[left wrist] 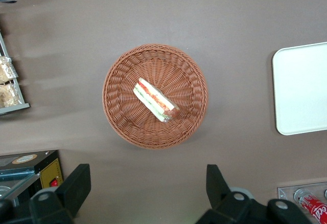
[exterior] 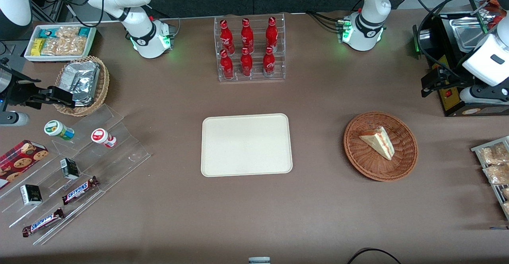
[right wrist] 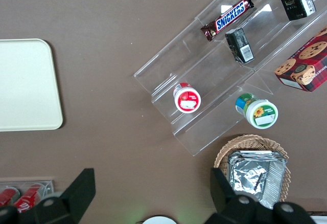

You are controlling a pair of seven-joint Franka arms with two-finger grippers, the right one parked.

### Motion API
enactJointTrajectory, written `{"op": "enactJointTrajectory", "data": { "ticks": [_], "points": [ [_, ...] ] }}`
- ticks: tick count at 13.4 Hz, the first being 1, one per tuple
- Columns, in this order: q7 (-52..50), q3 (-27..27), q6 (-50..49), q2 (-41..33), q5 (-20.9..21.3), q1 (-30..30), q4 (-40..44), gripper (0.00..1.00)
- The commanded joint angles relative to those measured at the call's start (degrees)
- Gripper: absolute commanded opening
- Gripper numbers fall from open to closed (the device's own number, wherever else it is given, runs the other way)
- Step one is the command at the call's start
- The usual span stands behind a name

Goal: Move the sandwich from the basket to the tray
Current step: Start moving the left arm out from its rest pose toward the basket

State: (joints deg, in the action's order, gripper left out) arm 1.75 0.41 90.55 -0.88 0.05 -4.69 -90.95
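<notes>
One sandwich waiting, nothing yet grasped

One clear-wrapped sandwich wedge (exterior: 378, 141) lies on its side in the round reddish-brown wicker basket (exterior: 405, 160), roughly at the basket's middle, with its red and green filling edge showing plainly in the left wrist view (left wrist: 155, 99). The cream tray (exterior: 246, 144) sits bare on the brown table (exterior: 318, 208), well apart from the basket, toward the parked arm's end.

The left arm's gripper (left wrist: 144, 191) hovers high above the table, near the basket's rim rather than over the sandwich itself. Its jaws are spread wide and hold nothing.

Judged from this, the task stands at its very start: the reach toward the basket is the step in hand, and the grasp is not yet made.

The next move likely calls for centring the gripper over the wedge, turning the wrist so the jaws close across the two flat bread faces rather than along the long filling edge, then descending into the shallow basket. Soft bread in slippery wrap probably needs a gentle, well-centred pinch, and the woven rim must be cleared on the way down and up.
</notes>
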Motion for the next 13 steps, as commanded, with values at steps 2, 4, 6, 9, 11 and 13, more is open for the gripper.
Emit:
{"op": "enactJointTrajectory", "data": {
  "ticks": [2,4,6,9,11,13],
  "points": [
    [-0.70,0.56,-1.34,0.79,0.57,-0.76,1.82,1.00],
    [-0.79,0.56,-1.34,1.05,0.57,-0.59,1.74,1.00],
    [-4.36,0.65,-1.34,2.28,0.74,-0.59,1.39,1.00],
    [-20.13,0.56,-3.17,5.61,0.21,-0.76,1.21,1.00],
    [-34.57,0.39,-3.89,8.94,0.22,-1.03,1.03,1.00],
    [-36.38,0.38,-2.14,10.54,0.57,-1.12,-1.76,1.00]
  ]
}}
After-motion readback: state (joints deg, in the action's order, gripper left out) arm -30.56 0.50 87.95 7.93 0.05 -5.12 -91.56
